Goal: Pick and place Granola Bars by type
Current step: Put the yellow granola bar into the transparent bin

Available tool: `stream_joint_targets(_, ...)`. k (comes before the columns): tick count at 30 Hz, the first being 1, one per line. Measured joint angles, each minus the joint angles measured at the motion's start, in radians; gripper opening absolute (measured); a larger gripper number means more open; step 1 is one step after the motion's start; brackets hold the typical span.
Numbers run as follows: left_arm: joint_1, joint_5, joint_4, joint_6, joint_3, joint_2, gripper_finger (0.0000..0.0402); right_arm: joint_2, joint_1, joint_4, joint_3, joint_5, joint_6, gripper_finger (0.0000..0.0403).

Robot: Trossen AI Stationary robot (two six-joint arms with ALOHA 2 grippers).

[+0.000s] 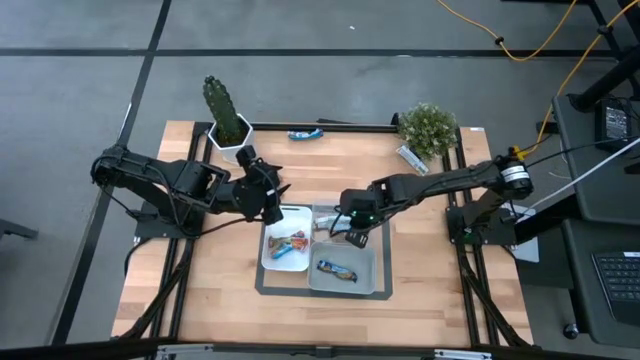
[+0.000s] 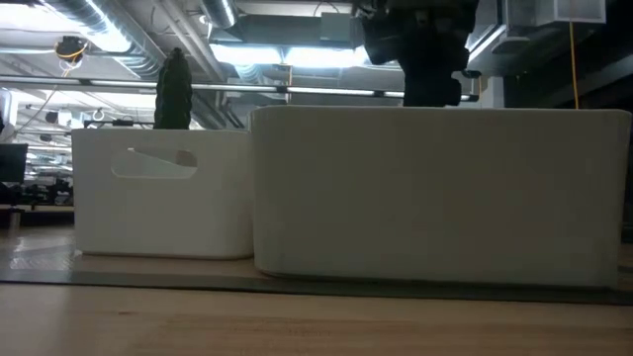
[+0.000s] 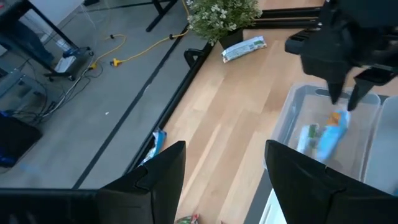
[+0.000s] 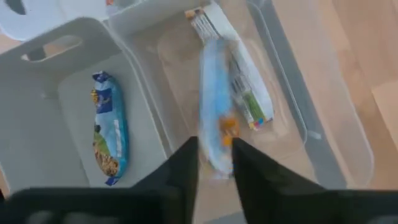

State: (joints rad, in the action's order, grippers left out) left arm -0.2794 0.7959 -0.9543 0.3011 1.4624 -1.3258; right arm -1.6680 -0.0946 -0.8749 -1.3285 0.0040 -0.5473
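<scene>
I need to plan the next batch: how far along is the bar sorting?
Done: bars lie in the white bin, one blue bar in the grey bin, one in the clear bin.
In hand: the right gripper is over the clear bin with a light-blue bar between its fingers, apparently dropping it.
Left: a blue bar by the cactus and a green-white bar by the bush. The left gripper waits open.

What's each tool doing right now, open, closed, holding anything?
Left tool: open, empty, beside the white bin.
Right tool: over the clear bin, fingers parting around a blue granola bar; grip cannot be told.
</scene>
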Motion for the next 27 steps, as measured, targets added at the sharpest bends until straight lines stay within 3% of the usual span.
stream_joint_targets(5,-0.002,-0.015,0.0,-0.009,0.0,0.0,0.0212,0.0,0.013,-0.106,0.0,0.016,-0.053,0.019)
stream_joint_targets(13,-0.008,-0.014,0.0,-0.034,0.0,0.0,0.0212,0.002,0.022,-0.492,0.012,0.288,-0.226,0.0258)
stream_joint_targets(23,-0.006,0.001,0.0,-0.031,0.0,0.0,0.0212,0.001,0.2,-0.387,0.258,0.318,-0.108,0.0323)
stream_joint_targets(27,-0.006,0.03,0.0,-0.006,0.0,0.0,0.0212,0.001,0.303,-0.346,0.353,0.397,-0.098,0.0329)
